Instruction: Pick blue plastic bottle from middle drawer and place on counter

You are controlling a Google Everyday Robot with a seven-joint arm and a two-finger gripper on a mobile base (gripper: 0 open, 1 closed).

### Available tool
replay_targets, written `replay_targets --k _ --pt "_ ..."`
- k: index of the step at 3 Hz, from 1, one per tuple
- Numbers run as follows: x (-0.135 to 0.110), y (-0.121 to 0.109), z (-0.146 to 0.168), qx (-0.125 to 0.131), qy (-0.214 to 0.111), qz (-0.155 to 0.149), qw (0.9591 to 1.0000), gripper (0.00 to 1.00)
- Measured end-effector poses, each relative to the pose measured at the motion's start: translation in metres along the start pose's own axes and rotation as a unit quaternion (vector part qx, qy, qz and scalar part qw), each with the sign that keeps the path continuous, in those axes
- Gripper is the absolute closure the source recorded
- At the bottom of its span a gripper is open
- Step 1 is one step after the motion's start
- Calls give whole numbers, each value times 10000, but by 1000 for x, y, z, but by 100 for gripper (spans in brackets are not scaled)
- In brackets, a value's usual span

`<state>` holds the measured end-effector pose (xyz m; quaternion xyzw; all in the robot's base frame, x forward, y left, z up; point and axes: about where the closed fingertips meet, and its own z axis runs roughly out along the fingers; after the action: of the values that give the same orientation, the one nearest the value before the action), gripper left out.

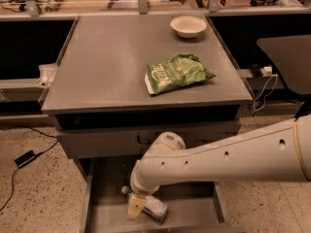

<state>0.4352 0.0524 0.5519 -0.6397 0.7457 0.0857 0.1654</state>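
1. Gripper (137, 207) low at 6 o'clock, inside middle drawer (194, 212), over blue plastic bottle (156, 208).
2. Open or closed: cannot tell.
3. Bottle flat on drawer floor, cap toward 10 o'clock.
4. On counter (107, 67): green snack bag (176, 73), white bowl (188, 26) at 1 o'clock.

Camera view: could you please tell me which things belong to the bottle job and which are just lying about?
Job: blue plastic bottle, lying in the middle drawer; counter; end effector, down in the drawer at the bottle.
Lying about: green snack bag and white bowl, both on the counter.
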Motion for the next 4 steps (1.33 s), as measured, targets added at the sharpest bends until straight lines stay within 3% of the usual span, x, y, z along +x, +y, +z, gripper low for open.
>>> replay_targets --k 1,2,3,4 --pt "1 1 3 -13 -4 11 10000 0" --pt "7 -6 7 310 -101 74 9994 0" --pt "18 -33 33 577 -242 332 9975 0" --pt "27 -44 74 453 -341 484 9972 0"
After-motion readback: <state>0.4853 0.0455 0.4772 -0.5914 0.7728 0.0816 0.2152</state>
